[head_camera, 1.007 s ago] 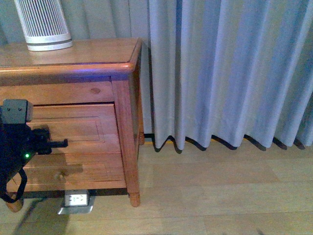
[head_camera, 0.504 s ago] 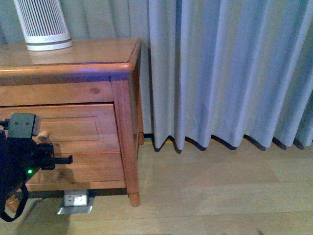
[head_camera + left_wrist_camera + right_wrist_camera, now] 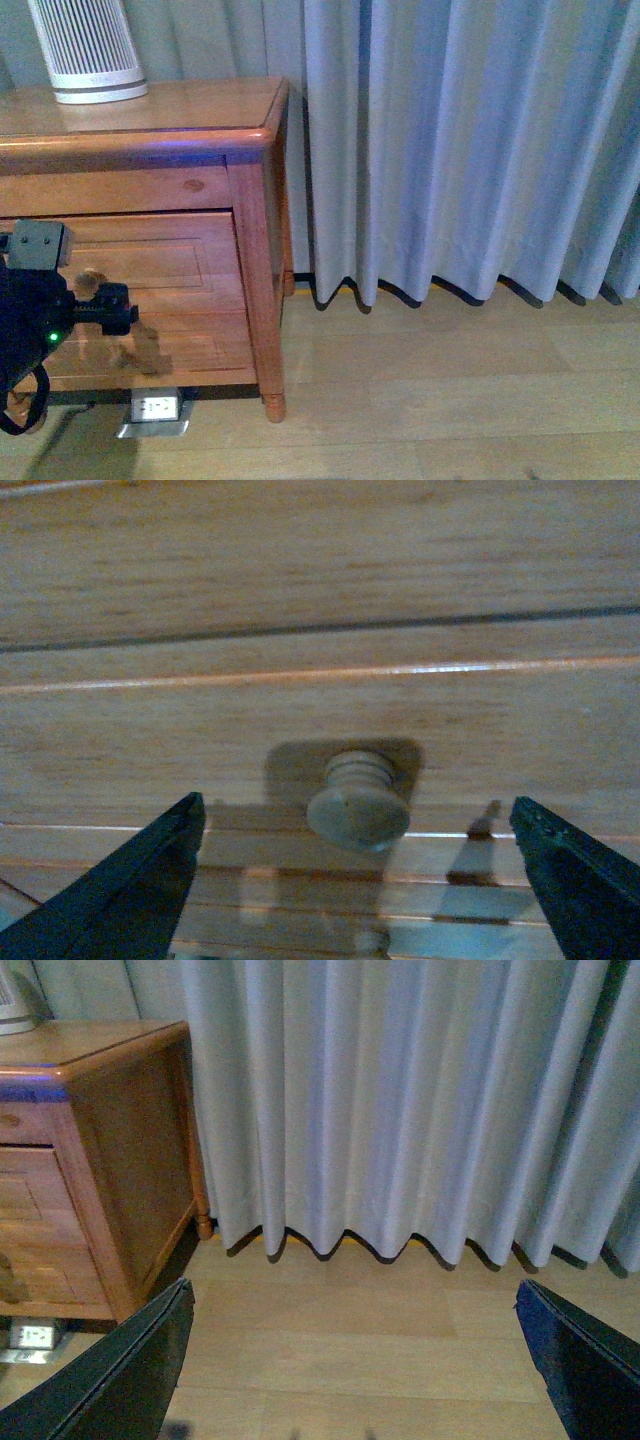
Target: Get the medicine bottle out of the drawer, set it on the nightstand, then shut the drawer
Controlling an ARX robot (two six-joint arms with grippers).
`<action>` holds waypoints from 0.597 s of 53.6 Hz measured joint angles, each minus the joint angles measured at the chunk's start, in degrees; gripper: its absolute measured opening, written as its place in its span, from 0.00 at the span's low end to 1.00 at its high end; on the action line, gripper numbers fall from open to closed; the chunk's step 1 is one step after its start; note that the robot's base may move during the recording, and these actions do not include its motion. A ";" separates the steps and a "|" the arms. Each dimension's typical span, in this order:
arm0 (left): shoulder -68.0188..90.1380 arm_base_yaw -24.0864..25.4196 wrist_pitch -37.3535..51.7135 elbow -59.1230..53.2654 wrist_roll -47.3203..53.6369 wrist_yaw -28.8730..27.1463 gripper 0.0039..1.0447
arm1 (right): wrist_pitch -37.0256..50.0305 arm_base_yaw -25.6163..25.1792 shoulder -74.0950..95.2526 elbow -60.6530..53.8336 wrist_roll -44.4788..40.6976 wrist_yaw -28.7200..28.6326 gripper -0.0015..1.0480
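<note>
1. The nightstand filled the front view from 9 to 11 o'clock, and a white slatted device stood on its surface at 11 o'clock.
2. The drawer sat under the top rail at 9 o'clock. Its panelled front looked level with the frame, so it seemed shut as far as that view showed.
3. The left claw reached in from 8 o'clock and pointed at the drawer front. A green light glowed on the black arm behind it.
4. In the left wrist view that claw was wide. Its dark fingers stood well apart, with the round knob between them and touching neither.
5. The knob threw a soft shadow on the wood. I could not tell whether the fingertips met the drawer front.
6. The right claw was wide too and held nothing; it hung over the pale floor, facing the curtain, with the nightstand's side panel off to one edge of its view.
7. In the front view the curtain ran from 12 to 3 o'clock, its wavy hem reaching the floor.
8. A small outlet lay in the floor beneath the nightstand at 7 o'clock.
9. Where the bottle lay could not be told from these views.
</note>
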 joint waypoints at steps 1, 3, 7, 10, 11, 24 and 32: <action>0.00 -0.02 -0.31 0.33 0.00 0.02 0.95 | 0.00 0.00 0.00 0.00 0.00 0.00 0.93; 0.00 -0.02 -0.72 0.79 -0.20 0.00 0.94 | 0.00 0.00 0.00 0.00 0.00 0.00 0.93; 0.00 -0.02 -1.07 1.29 -0.28 0.04 0.94 | 0.00 0.00 0.00 0.00 -0.02 0.00 0.93; 0.02 -0.02 -1.40 1.42 -0.48 0.13 0.94 | 0.00 0.00 0.00 0.00 0.00 0.00 0.93; 0.02 -0.02 -1.44 1.46 -0.55 0.17 0.94 | 0.00 0.00 0.00 0.00 0.00 0.00 0.93; 0.02 -0.02 -1.73 1.55 -1.46 0.68 0.78 | 0.00 0.00 0.00 0.00 0.00 0.00 0.93; 0.04 -0.02 -1.77 1.55 -2.21 0.52 0.53 | 0.00 0.00 0.00 0.00 0.00 0.00 0.93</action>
